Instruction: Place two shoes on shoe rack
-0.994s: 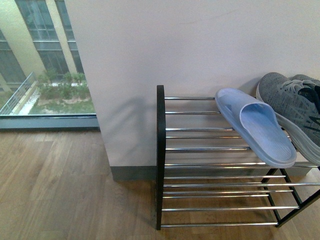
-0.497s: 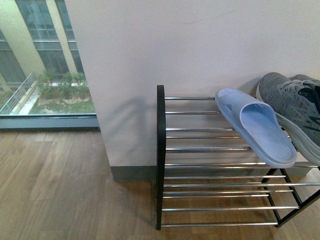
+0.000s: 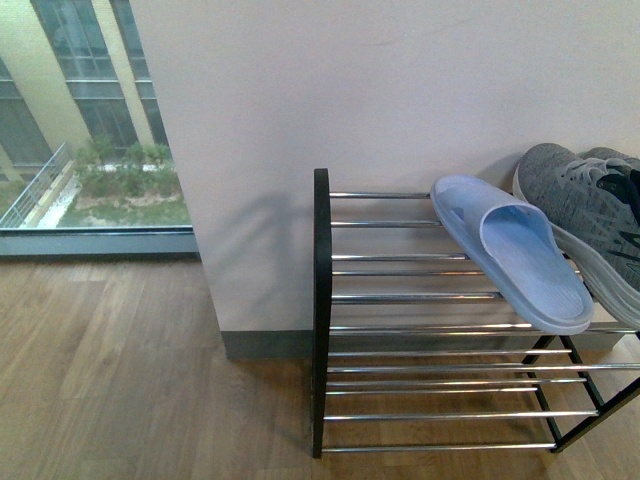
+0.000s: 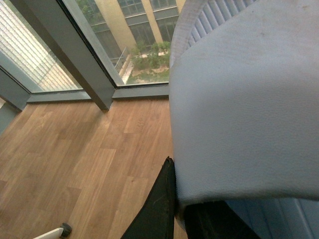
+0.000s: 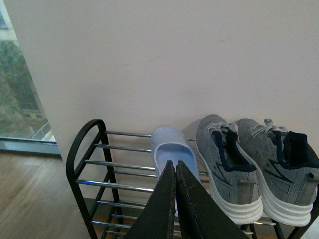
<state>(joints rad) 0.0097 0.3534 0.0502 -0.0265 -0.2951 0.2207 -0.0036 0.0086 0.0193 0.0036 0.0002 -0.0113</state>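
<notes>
Two grey knit sneakers (image 3: 590,215) with white soles stand side by side on the top shelf of the black-framed shoe rack (image 3: 320,310), at its right end. In the right wrist view the two sneakers (image 5: 224,167) sit toes to the wall on the shoe rack (image 5: 84,144). A light blue slipper (image 3: 515,255) lies on the chrome bars just left of them. My right gripper (image 5: 175,163) is shut and holds nothing, in front of the slipper on the rack (image 5: 169,147). My left gripper (image 4: 182,199) is shut on another light blue slipper (image 4: 249,99), which fills most of that view. Neither arm shows in the front view.
A white wall (image 3: 400,90) backs the rack. Wooden floor (image 3: 120,370) spreads to the left up to a floor-level window (image 3: 90,120). A small white part with a wheel (image 4: 57,231) shows low on the floor in the left wrist view.
</notes>
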